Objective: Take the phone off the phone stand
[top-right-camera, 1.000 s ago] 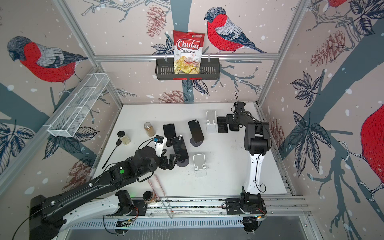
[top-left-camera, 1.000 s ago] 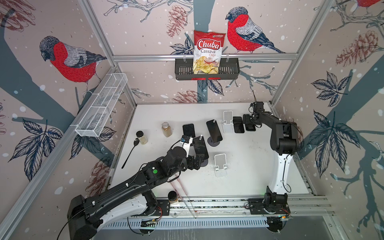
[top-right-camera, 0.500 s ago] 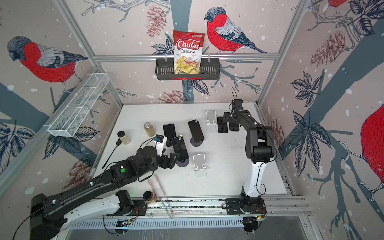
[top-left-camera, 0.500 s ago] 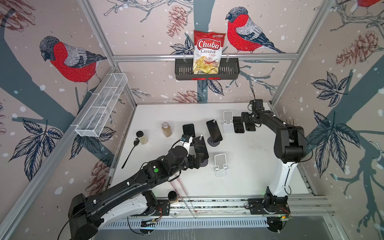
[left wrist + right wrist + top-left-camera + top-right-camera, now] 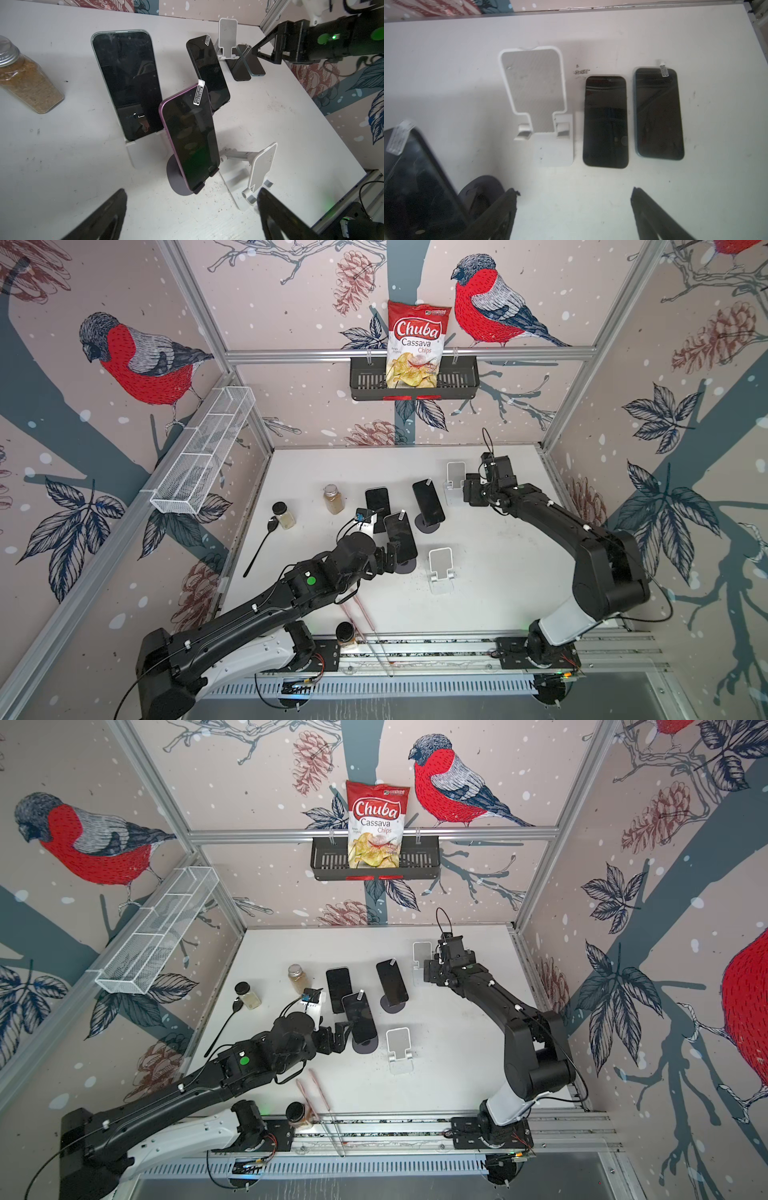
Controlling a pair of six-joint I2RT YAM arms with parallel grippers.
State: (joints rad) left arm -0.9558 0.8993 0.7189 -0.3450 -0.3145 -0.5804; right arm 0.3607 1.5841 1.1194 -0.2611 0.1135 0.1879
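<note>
Wide open and empty, the left claw (image 5: 192, 193) faces the purple phone (image 5: 190, 137) leaning on its round stand (image 5: 176, 178) in the middle of the desk (image 5: 62, 166) and should pinch its side edges, then lift along the tilt; the right claw (image 5: 574, 191) hangs open, empty.

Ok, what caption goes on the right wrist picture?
Open right gripper hovers near a black phone and a blue-edged phone lying flat beside an empty white stand.

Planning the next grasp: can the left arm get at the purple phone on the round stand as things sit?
Probably yes. The left gripper is open and faces the purple phone with nothing between; the empty white stand sits close beside.
</note>
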